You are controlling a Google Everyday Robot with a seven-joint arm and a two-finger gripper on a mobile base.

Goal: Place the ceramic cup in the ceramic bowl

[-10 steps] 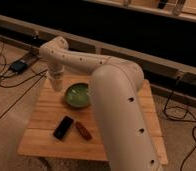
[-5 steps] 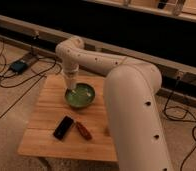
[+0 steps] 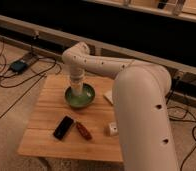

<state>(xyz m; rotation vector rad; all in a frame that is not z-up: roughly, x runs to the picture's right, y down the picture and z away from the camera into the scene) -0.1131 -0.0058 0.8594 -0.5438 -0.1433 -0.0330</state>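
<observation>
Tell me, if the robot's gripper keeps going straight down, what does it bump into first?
Probably the ceramic bowl. The gripper points down right over it, so the bowl's green inside looks first in line. The ceramic cup isn't clearly visible, so it may touch first.

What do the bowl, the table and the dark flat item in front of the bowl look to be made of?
The ceramic bowl: likely glazed ceramic, green with a sheen. The table: pale wood, plank lines visible, matte. The dark flat item: smooth black, perhaps plastic or glass; hard to tell. The gripper is still above the bowl.
</observation>
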